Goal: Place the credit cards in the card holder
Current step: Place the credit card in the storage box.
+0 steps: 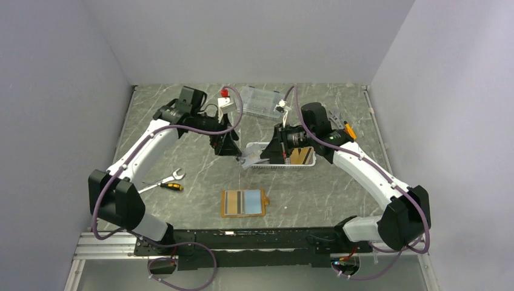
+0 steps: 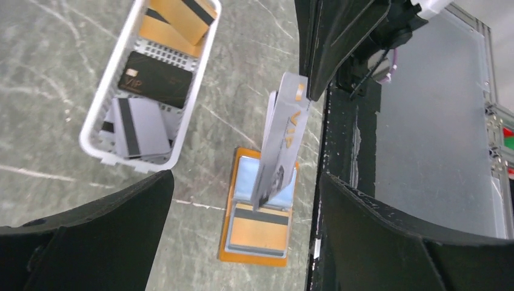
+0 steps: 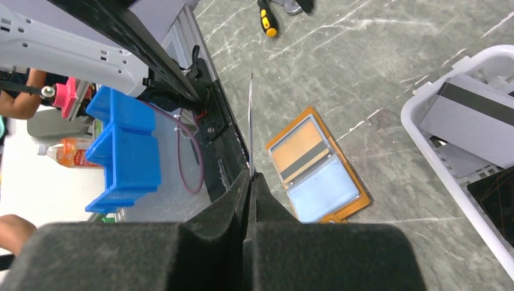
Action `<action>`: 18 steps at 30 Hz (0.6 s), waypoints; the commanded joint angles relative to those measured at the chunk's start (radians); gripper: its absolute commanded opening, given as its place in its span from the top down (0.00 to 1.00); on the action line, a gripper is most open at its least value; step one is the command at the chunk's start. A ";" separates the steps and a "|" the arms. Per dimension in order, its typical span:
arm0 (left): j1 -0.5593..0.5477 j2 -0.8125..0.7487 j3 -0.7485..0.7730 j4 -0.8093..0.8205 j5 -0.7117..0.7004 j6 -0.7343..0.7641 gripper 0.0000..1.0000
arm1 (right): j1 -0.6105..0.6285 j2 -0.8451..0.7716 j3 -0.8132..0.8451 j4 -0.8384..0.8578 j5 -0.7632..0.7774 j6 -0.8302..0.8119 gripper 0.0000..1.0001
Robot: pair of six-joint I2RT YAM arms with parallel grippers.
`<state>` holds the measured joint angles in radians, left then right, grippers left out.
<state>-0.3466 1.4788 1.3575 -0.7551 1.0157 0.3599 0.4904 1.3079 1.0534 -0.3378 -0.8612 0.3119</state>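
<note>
The orange card holder (image 1: 225, 204) lies open on the table in front of the arms, with a gold-brown card (image 2: 259, 230) and a pale blue card (image 3: 321, 191) in its pockets. My right gripper (image 3: 250, 176) is shut on a grey-white credit card (image 2: 282, 139), held on edge above the card holder (image 2: 254, 257). My left gripper (image 2: 245, 179) hovers wide open right next to that card, holding nothing. More credit cards, black (image 2: 154, 79), grey (image 2: 136, 127) and gold (image 2: 182, 18), lie in the white basket (image 2: 200, 91).
The white basket (image 1: 303, 165) sits mid-table under the right arm. A clear compartment box (image 1: 262, 100) stands at the back. A wrench and a yellow-handled screwdriver (image 1: 162, 183) lie left of the card holder. The black base rail (image 1: 254, 239) borders the near edge.
</note>
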 commanded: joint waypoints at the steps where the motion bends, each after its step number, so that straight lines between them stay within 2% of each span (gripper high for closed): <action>1: -0.023 0.052 -0.034 0.069 0.094 0.027 0.03 | 0.028 0.009 0.068 -0.018 -0.012 -0.057 1.00; 4: -0.026 0.056 -0.073 0.092 0.143 0.057 0.06 | 0.037 0.016 0.083 -0.033 -0.016 -0.073 1.00; 6: -0.034 0.045 -0.086 0.093 0.175 0.069 0.13 | 0.038 0.021 0.091 -0.037 -0.019 -0.080 1.00; 10: -0.056 -0.008 -0.138 0.123 0.189 0.078 0.42 | 0.038 0.024 0.093 -0.032 -0.005 -0.088 1.00; 12: -0.071 -0.029 -0.151 0.122 0.188 0.088 0.63 | 0.035 0.025 0.089 -0.014 0.003 -0.082 1.00; 14: -0.077 -0.041 -0.165 0.128 0.196 0.085 0.78 | 0.035 0.024 0.083 0.009 0.017 -0.063 1.00; 17: -0.078 -0.054 -0.180 0.164 0.216 0.043 0.89 | 0.029 0.020 0.062 0.070 0.031 -0.013 1.00; 18: -0.078 -0.058 -0.184 0.180 0.221 0.026 0.94 | 0.027 0.015 0.042 0.102 0.030 0.014 0.94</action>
<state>-0.4198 1.4670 1.1831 -0.6537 1.1568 0.4156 0.5240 1.3354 1.1007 -0.3637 -0.8536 0.2638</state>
